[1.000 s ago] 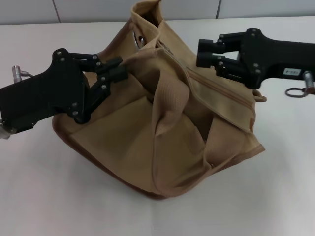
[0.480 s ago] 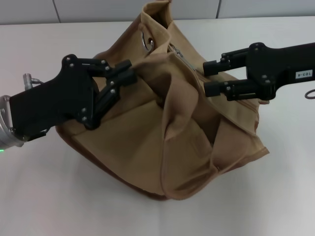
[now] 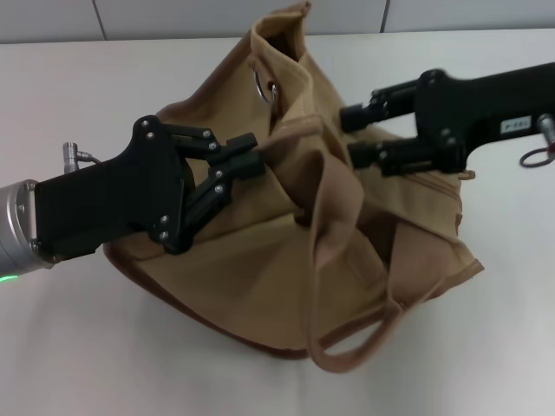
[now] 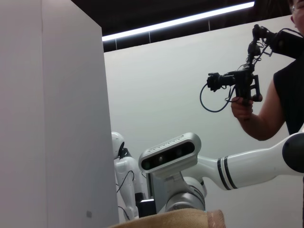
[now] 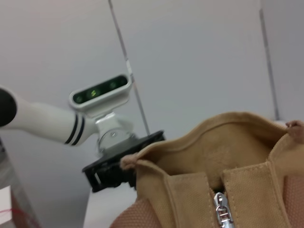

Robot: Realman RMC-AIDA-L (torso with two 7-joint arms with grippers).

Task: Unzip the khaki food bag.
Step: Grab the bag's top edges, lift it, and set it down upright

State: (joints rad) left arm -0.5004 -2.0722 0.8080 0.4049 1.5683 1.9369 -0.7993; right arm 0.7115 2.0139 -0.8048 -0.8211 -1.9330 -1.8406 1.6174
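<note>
Both arms are pushing further in across the khaki food bag point(image 3: 286, 217) than a second ago, and the bag is shifting and tilting on the white surface point(image 3: 104, 347), one loop handle point(image 3: 355, 342) now spilling forward; the left gripper point(image 3: 251, 154) is pinching a fold of canvas by the top; the right gripper point(image 3: 354, 134) is hovering spread at the zip line; the silver pull point(image 5: 221, 209) is showing unheld, so unzipping looks barely begun.

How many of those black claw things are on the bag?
2. The left gripper pinches the khaki food bag at its left side; the right gripper is at its upper right, by the zipper.
</note>
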